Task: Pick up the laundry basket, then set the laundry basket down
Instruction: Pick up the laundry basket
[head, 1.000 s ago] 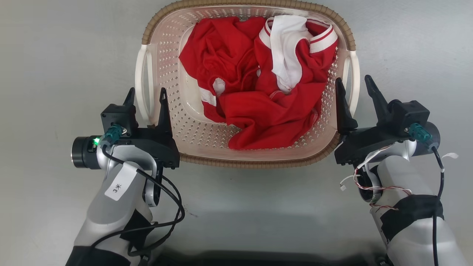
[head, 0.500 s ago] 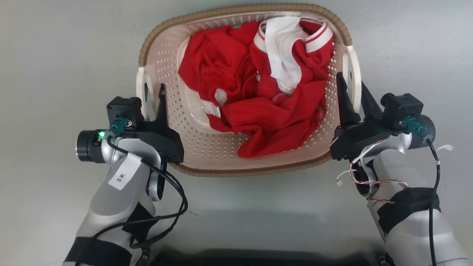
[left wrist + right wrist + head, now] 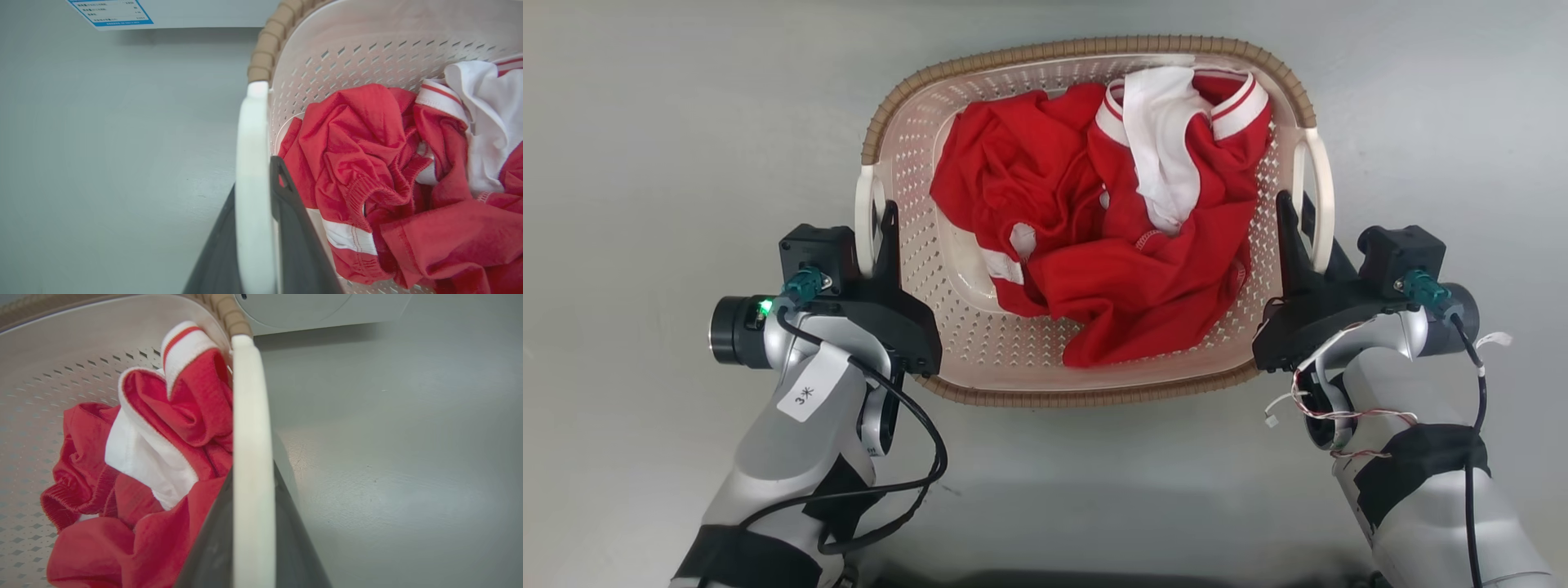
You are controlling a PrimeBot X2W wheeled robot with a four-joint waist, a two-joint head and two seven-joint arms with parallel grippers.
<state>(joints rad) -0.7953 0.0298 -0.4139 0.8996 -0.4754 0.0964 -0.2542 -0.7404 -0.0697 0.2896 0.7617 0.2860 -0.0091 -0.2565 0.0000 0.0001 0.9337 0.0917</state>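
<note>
The laundry basket (image 3: 1086,46), cream perforated plastic with a brown woven-look rim, sits in the middle of the head view and holds crumpled red and white clothes (image 3: 1127,269). My left gripper (image 3: 876,237) is shut on the basket's white left loop handle (image 3: 864,208). In the left wrist view that handle (image 3: 251,163) runs between the two dark fingers of the left gripper (image 3: 255,183). My right gripper (image 3: 1300,224) is shut on the right loop handle (image 3: 1323,196). The right wrist view shows this handle (image 3: 251,428) clamped in the right gripper (image 3: 253,473).
Grey floor (image 3: 645,163) surrounds the basket on all sides. A white appliance front (image 3: 318,310) stands beyond the basket in the right wrist view. Its blue-edged label (image 3: 114,10) shows at the top of the left wrist view.
Both grippers went from open astride the handles to shut on them. The basket has shifted right and lower in the head view together with the arms.
</note>
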